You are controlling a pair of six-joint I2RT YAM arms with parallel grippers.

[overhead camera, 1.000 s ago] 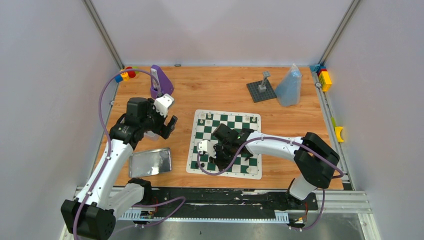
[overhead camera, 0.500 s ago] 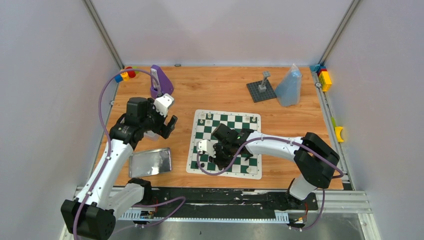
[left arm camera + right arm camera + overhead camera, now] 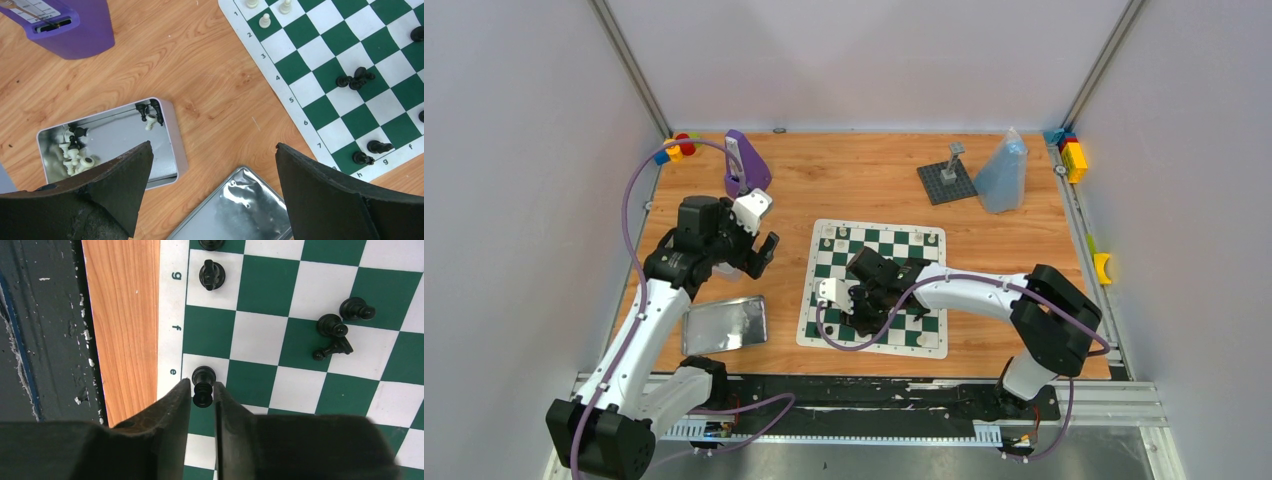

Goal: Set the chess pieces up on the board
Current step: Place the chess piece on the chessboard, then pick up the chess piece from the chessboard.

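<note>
The board (image 3: pixel 879 226) lies mid-table, checkered green and white. My right gripper (image 3: pixel 202 390) is down over its near edge, shut on a black chess piece (image 3: pixel 203 386) that stands upright on the e square of the edge row. More black pieces sit nearby: one on the g square (image 3: pixel 212 275) and a toppled cluster (image 3: pixel 332 327). White pieces (image 3: pixel 265 21) stand along the far row. My left gripper (image 3: pixel 214 146) hangs open and empty above bare wood, left of the board (image 3: pixel 320 75).
An open tin (image 3: pixel 170 145) holding several loose black and white pieces lies below the left gripper. Its shiny lid (image 3: pixel 724 325) rests nearer the table's front. A purple holder (image 3: pixel 746 165), a dark baseplate (image 3: pixel 946 182), a blue bag (image 3: pixel 1004 175) and coloured blocks (image 3: pixel 1074 155) stand at the back.
The right gripper has shifted very slightly left and away over the board's near edge, and its jaws have eased a touch. The left arm has not moved.
</note>
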